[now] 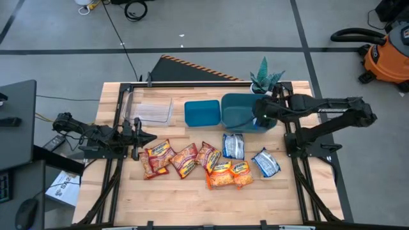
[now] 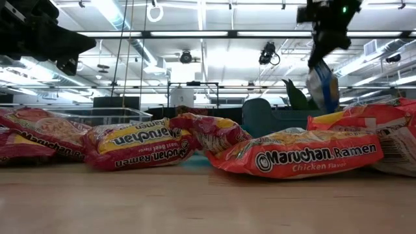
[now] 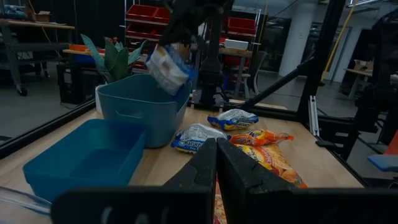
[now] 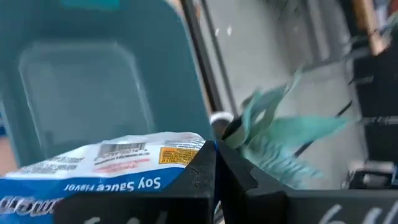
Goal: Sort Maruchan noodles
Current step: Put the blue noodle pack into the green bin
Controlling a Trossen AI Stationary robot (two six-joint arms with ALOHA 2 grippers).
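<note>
Several Maruchan packets lie flat on the table in the high view: red ones, orange ones, and blue-and-white ones. My right gripper hangs over the deep teal bin, shut on another blue-and-white packet. My left gripper is shut and holds nothing. It waits raised above the table's left, beside the red packets. My right gripper pinches the blue-and-white packet between its two fingers at an edge, coming from above and pointing down. The packet hangs below the fingers, lifted clear, over the deep teal bin's opening.
A shallower teal bin stands to the left of the deep one. A clear plastic tray lies farther left. A small potted plant stands behind the deep bin at the far edge. The table's near strip is bare wood.
</note>
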